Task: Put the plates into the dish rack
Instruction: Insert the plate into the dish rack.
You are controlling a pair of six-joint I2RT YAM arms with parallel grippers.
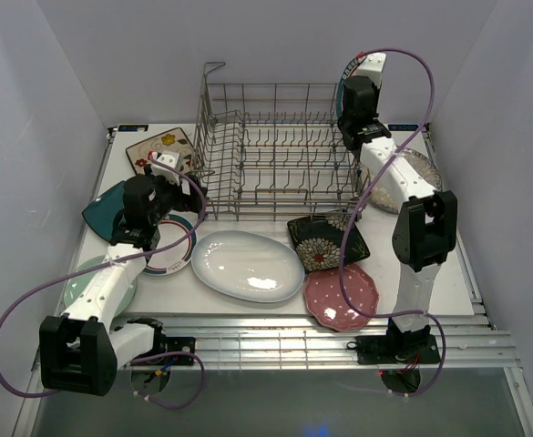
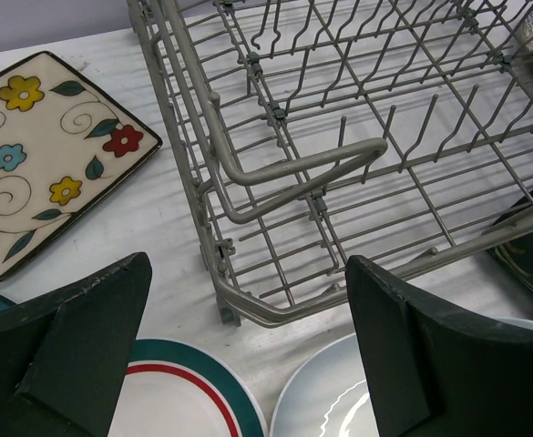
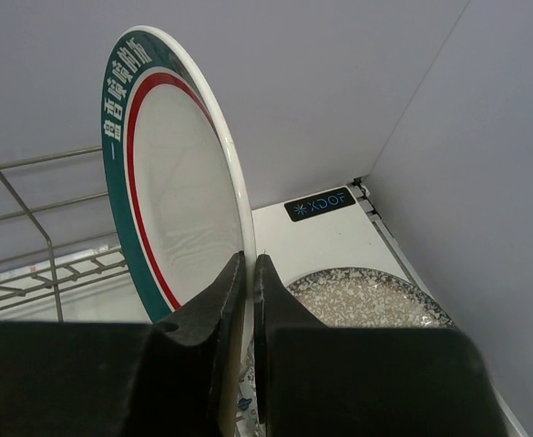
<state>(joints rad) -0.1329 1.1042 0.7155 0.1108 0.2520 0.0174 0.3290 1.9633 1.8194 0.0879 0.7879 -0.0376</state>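
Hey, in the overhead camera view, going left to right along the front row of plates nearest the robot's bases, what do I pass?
pale green plate → teal-rimmed plate → white oval plate → pink dotted plate

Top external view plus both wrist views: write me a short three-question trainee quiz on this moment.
1. True or false: the left gripper is open and holds nothing.
2. Which plate is the right gripper shut on? A) large white oval plate B) teal-rimmed round ceramic plate C) pink dotted scalloped plate
3. How many plates stand in the grey metal wire dish rack?
Key: 1 true; 2 B; 3 zero.
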